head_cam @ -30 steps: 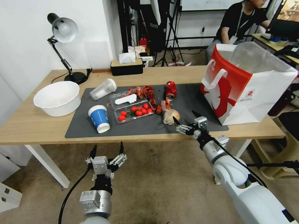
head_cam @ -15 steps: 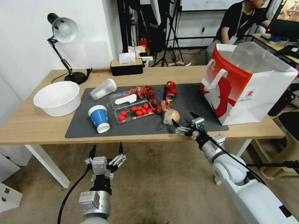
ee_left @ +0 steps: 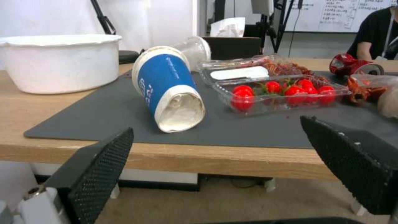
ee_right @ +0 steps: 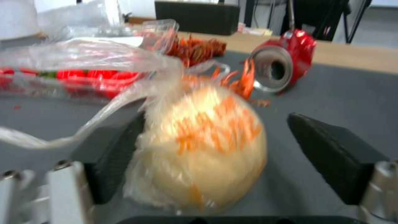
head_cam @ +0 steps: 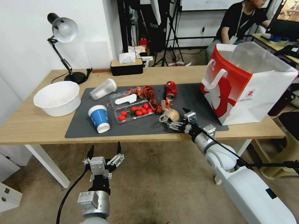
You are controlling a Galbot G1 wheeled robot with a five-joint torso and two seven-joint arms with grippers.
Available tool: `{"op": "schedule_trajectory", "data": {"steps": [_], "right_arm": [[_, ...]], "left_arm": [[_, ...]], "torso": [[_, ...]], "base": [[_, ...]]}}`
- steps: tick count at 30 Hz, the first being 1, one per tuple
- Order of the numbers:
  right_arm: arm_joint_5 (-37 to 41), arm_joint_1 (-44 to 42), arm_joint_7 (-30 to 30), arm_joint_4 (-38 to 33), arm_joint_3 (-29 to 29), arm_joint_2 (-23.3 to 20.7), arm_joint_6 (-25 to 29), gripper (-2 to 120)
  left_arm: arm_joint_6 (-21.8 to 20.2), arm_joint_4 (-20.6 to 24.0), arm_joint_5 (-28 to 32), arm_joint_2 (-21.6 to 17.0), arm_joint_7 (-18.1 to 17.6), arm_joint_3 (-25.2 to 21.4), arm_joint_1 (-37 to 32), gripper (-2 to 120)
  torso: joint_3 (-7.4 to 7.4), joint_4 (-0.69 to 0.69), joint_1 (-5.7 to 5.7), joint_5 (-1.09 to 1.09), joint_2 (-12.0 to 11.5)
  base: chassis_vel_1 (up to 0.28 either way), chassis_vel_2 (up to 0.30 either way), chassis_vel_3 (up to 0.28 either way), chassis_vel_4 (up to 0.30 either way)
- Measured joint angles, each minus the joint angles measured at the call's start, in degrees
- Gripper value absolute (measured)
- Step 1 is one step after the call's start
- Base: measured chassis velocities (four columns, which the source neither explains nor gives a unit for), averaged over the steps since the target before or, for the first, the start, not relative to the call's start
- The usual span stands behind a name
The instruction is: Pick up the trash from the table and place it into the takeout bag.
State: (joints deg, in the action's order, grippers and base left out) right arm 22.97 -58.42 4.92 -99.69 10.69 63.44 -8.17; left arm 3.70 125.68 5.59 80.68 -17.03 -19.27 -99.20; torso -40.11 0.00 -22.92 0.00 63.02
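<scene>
A tan paper ball (head_cam: 172,114) wrapped in clear film lies on the dark mat (head_cam: 84,129) of the table (head_cam: 29,124). My right gripper (head_cam: 177,118) is open and straddles it. In the right wrist view the ball (ee_right: 203,146) fills the gap between the fingers (ee_right: 331,155). A crushed red can (head_cam: 170,89) lies behind the ball. A blue-and-white cup (head_cam: 99,118) lies tipped, a clear cup (head_cam: 103,89) lies on its side and a white bowl (head_cam: 56,97) stands at the left. The takeout bag (head_cam: 246,85) stands open at the right. My left gripper (head_cam: 103,153) hangs open in front of the table's front edge.
A clear clamshell of cherry tomatoes (head_cam: 131,109) and red food scraps (head_cam: 145,91) sit mid-mat. A desk lamp (head_cam: 63,31) and a tissue box (head_cam: 126,66) stand at the back. The left wrist view faces the blue cup (ee_left: 168,87) across the table edge (ee_left: 166,157).
My right gripper has moved forward and left over the mat, and its open fingers now reach around the tan ball. The left arm has barely shifted.
</scene>
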Motion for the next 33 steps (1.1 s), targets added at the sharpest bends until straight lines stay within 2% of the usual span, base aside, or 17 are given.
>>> {"op": "schedule_trajectory", "data": {"steps": [2, 3, 5, 6, 7, 10, 11, 13, 14, 16, 18, 21, 25, 28, 31, 33], "right_arm": [[0.3, 0.1, 0.2, 0.2, -0.2, 0.0, -0.7, 78], [0.3, 0.1, 0.2, 0.2, -0.2, 0.0, -0.7, 78], [0.5, 0.1, 0.4, 0.3, -0.4, 0.1, -1.0, 72], [0.6, 0.1, 0.5, 0.4, -0.4, 0.1, -1.2, 65], [0.6, 0.1, 0.5, 0.4, -0.4, 0.1, -1.2, 65], [1.6, 0.1, 0.5, 0.4, -0.5, 0.1, -1.6, 48], [1.6, 0.1, 0.5, 0.4, -0.5, 0.1, -1.6, 48], [2.4, 0.1, 0.4, 0.4, -0.5, 0.1, -1.8, 39], [2.4, 0.1, 0.4, 0.4, -0.5, 0.1, -1.8, 39], [2.7, 0.1, 0.4, 0.4, -0.4, 0.0, -1.9, 27], [2.7, 0.1, 0.4, 0.4, -0.4, 0.0, -1.9, 27], [3.6, -0.6, -0.2, 0.0, -0.1, -0.2, -1.9, 12], [3.9, -1.4, -1.8, -0.9, 0.5, -0.4, -1.7, 6], [3.9, -2.0, -2.1, -2.1, 1.2, -0.6, -1.1, 6], [4.0, -3.6, -2.1, -5.9, 2.9, -1.6, 0.0, 6], [4.8, -5.4, -2.2, -10.9, 5.7, -3.8, 0.4, 6]], "left_arm": [[0.0, -0.1, 0.0, 0.0, 0.0, 0.0, 0.0, 100], [0.0, -0.1, 0.0, 0.0, 0.0, 0.0, 0.0, 100], [0.0, -0.1, 0.0, 0.0, 0.0, 0.0, 0.1, 100], [0.0, -0.2, 0.0, 0.0, -0.1, 0.0, 0.2, 100], [0.0, -0.2, 0.0, 0.0, -0.1, 0.0, 0.2, 100], [0.0, -0.3, 0.1, 0.1, -0.1, -0.1, 0.2, 100], [0.0, -0.3, 0.1, 0.1, -0.1, -0.1, 0.2, 100], [0.0, -0.3, 0.1, 0.2, -0.1, -0.1, 0.3, 100], [0.0, -0.3, 0.1, 0.2, -0.1, -0.1, 0.3, 100], [0.0, -0.4, 0.1, 0.3, -0.1, 0.0, 0.4, 100], [0.0, -0.4, 0.1, 0.3, -0.1, 0.0, 0.4, 100], [0.0, -0.4, -0.1, 0.3, -0.1, 0.0, 0.3, 100], [0.0, -0.3, -0.2, 0.3, -0.2, 0.1, 0.2, 100], [0.0, -0.2, -0.3, 0.3, -0.2, 0.1, 0.1, 100], [0.1, 0.2, -0.4, 0.2, -0.2, 0.1, -0.2, 100], [0.1, 0.5, -0.4, 0.1, -0.3, 0.1, -0.3, 100]], "torso": [[0.0, 0.0, 0.0, 0.0, 0.0], [0.0, 0.0, 0.0, 0.0, 0.0], [0.0, 0.0, 0.0, 0.0, 0.0], [0.0, 0.0, 0.0, 0.0, 0.0], [0.0, 0.0, 0.0, 0.0, 0.0], [0.0, -0.01, 0.0, 0.0, 0.0], [0.0, -0.01, 0.0, 0.0, 0.0], [0.0, 0.0, 0.0, 0.0, 0.0], [0.0, 0.0, 0.0, 0.0, 0.0], [0.0, 0.0, 0.0, 0.0, 0.0], [0.0, 0.0, 0.0, 0.0, 0.0], [0.0, 0.0, 0.0, 0.0, 0.0], [0.0, 0.0, 0.0, 0.0, 0.0], [0.0, 0.0, 0.0, 0.01, 0.0], [0.0, 0.0, 0.0, 0.01, 0.0], [0.0, -0.01, 0.0, 0.0, 0.0]], "base": [[0.0, 0.0, 0.0, 0.0], [0.0, 0.0, 0.0, 0.0], [0.0, 0.0, 0.0, 0.0], [0.0, 0.0, 0.0, 0.0], [0.0, 0.0, 0.0, 0.0], [0.0, 0.0, 0.0, 0.0], [0.0, 0.0, 0.0, 0.0], [0.0, 0.0, 0.0, 0.0], [0.0, 0.0, 0.0, 0.0], [0.0, 0.0, 0.0, 0.0], [0.0, 0.0, 0.0, 0.0], [0.0, 0.0, 0.0, 0.0], [0.0, 0.0, 0.0, 0.0], [0.0, 0.0, 0.0, 0.0], [0.0, 0.0, 0.0, 0.0], [0.0, 0.0, 0.0, 0.0]]}}
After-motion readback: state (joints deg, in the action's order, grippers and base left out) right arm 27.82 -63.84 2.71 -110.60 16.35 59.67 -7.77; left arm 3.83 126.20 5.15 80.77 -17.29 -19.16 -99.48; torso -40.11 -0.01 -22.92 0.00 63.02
